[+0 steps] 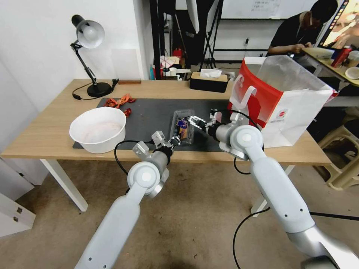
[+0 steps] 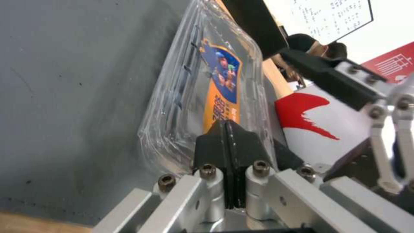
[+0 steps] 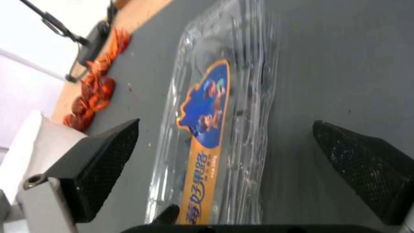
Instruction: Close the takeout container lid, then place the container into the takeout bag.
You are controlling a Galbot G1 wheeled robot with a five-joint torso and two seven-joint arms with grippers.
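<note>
The takeout container (image 1: 183, 127), a small clear clamshell, lies on the dark mat (image 1: 149, 112) at the table's middle. Its lid (image 2: 222, 84), with a blue and orange label, lies down flat over the box. My left gripper (image 1: 175, 141) is shut, and its black fingertips (image 2: 215, 139) rest against the container's near end. My right gripper (image 1: 194, 121) hovers at the container's far right side. It is open, its fingers (image 3: 108, 155) spread wide on either side of the container (image 3: 215, 113). The red-and-white takeout bag (image 1: 288, 101) stands open just right of the container.
A big white bowl (image 1: 98, 129) sits at the mat's left edge, with red crayfish pieces (image 1: 119, 101) behind it. A black tissue box (image 1: 208, 81) and a desk lamp (image 1: 89, 56) stand at the back. The table's front edge runs close under both wrists.
</note>
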